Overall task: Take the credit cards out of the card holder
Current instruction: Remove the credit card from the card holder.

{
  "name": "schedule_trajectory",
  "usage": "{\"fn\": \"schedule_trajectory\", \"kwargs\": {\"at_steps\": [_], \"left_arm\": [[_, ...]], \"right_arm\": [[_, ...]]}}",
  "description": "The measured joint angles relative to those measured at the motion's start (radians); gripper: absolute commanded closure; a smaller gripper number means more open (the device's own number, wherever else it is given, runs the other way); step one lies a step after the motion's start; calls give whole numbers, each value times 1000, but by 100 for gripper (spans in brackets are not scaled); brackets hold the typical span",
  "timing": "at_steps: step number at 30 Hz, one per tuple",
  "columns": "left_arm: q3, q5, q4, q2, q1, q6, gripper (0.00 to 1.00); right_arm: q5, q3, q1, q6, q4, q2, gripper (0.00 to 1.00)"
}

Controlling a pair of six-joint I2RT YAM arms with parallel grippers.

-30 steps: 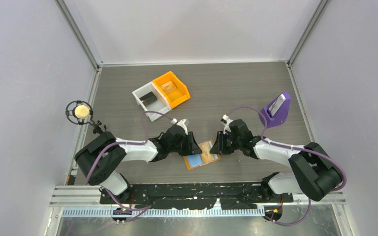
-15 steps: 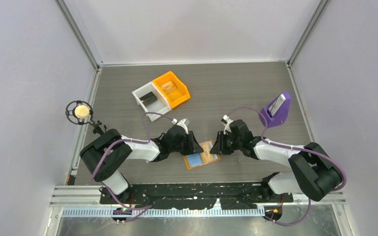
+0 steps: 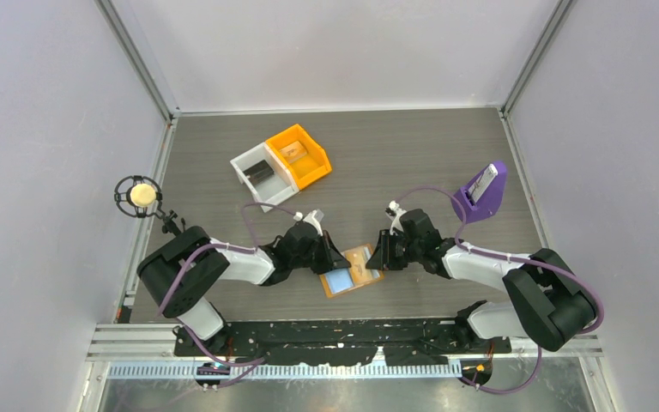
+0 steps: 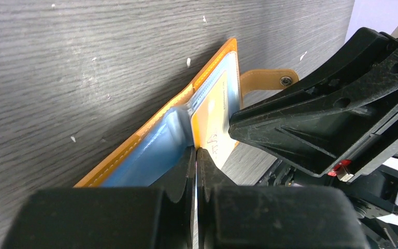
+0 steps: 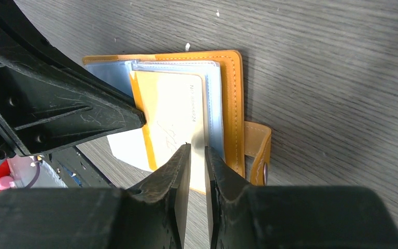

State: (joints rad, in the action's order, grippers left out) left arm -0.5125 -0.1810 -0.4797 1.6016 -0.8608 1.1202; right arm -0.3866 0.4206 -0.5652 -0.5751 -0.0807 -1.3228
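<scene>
Orange card holder (image 3: 353,269) lies open between my claws. My left claw (image 4: 195,151), parted a moment ago, is now pressed shut at its blue pocket (image 4: 155,155). My right claw (image 5: 197,148) is narrowly parted over its cream card (image 5: 171,111). An orange bin (image 3: 298,154) sits well behind it.

Dark table (image 3: 395,154): card holder (image 3: 350,275), orange bin (image 3: 299,154), purple stand (image 3: 483,193)

card (image 5: 168,116) print, scrawl (both unreadable)
</scene>
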Motion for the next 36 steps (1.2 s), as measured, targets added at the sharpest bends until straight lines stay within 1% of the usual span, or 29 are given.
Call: {"fn": "schedule_trajectory", "kwargs": {"at_steps": [10, 18, 23, 27, 30, 36], "left_arm": [[90, -60, -50, -53, 59, 51, 100], [127, -82, -68, -95, 72, 71, 100], [158, -82, -61, -161, 76, 76, 100], [168, -84, -67, -194, 76, 69, 100], [187, -85, -66, -223, 76, 64, 100], [213, -83, -33, -296, 76, 47, 100]], "right_arm": [[16, 12, 0, -3, 27, 0, 77], [27, 34, 0, -3, 77, 0, 75], [12, 60, 0, 1, 127, 8, 67], [-43, 73, 0, 14, 132, 64, 61], [-95, 77, 0, 21, 104, 103, 58], [-171, 78, 5, 12, 43, 106, 52]]}}
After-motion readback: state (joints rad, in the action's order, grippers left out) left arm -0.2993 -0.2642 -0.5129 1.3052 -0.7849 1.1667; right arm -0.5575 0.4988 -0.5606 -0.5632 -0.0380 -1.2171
